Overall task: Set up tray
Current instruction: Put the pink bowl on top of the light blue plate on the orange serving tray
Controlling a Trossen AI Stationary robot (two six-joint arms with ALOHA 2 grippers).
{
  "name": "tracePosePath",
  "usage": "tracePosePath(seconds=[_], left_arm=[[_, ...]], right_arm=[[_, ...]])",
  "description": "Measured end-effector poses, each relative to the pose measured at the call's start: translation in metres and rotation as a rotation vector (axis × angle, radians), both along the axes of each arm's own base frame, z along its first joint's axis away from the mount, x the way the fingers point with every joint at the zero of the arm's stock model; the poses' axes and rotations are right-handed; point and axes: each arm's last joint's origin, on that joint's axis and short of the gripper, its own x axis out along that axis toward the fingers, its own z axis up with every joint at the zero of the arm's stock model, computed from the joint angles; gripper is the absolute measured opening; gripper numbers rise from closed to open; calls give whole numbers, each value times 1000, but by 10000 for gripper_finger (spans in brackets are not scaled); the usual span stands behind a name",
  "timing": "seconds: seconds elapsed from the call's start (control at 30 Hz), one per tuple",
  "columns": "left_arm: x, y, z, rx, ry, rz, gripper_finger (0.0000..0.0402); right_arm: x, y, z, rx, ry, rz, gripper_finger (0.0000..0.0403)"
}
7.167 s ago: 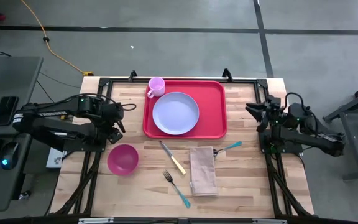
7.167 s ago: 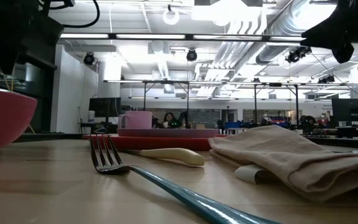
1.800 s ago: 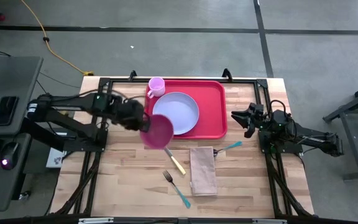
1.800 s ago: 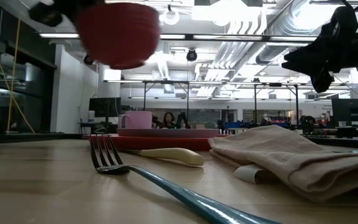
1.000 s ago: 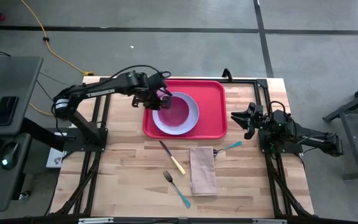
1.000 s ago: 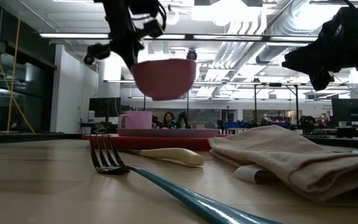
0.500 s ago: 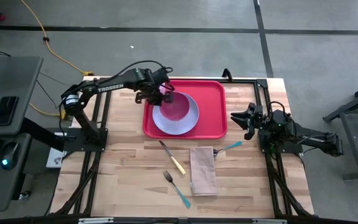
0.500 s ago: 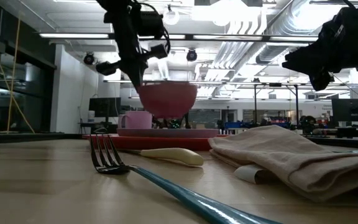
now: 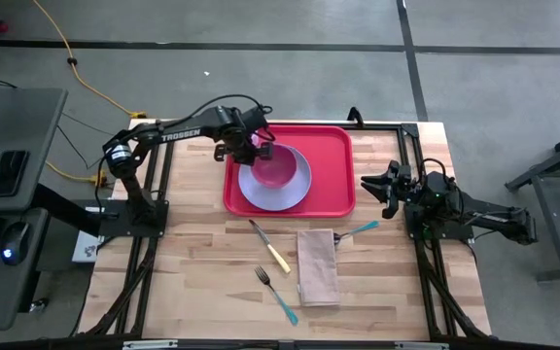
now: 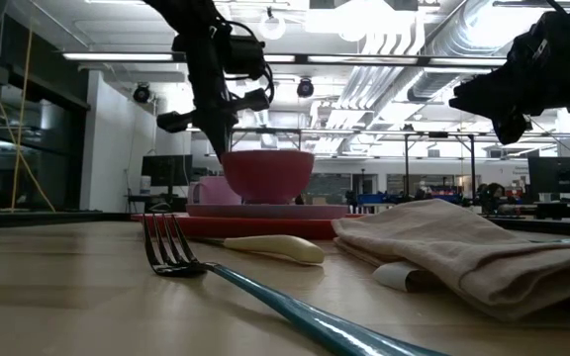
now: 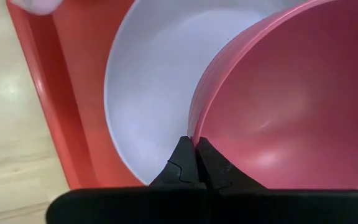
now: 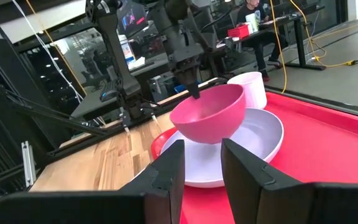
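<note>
Nearest the front edge of the pale wooden table (image 9: 202,292) lies a fork with a teal handle (image 9: 276,295), and just beside it a folded beige cloth napkin (image 9: 318,266). A knife with a cream handle (image 9: 270,247) sits a little further in, and a second teal-handled utensil (image 9: 358,230) pokes out from the napkin's far corner. Beyond these is the large flat red plastic tray (image 9: 333,175), lying towards the back of the table, with a round lavender plate (image 9: 261,190) on it and a small pink cup (image 10: 204,191) at its far left corner. The left gripper (image 11: 192,144) has its fingers pinched on the rim of a deep pink plastic bowl (image 9: 277,168), which it is lowering onto the plate. The right gripper (image 12: 199,163) hangs off to the right of the tray, well apart from it, its fingers spread with nothing between them
</note>
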Motion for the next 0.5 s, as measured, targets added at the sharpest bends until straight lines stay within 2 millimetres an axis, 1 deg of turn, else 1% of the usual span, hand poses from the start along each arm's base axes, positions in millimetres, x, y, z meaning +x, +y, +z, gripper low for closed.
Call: tracePosePath(seconds=[0.23,0.5], left_arm=[[-5,7,0,-4,5,28,10],[-4,7,0,-7,6,30,10]], right_arm=[[0,0,0,0,0,0,83],[0,0,0,0,0,2,83]])
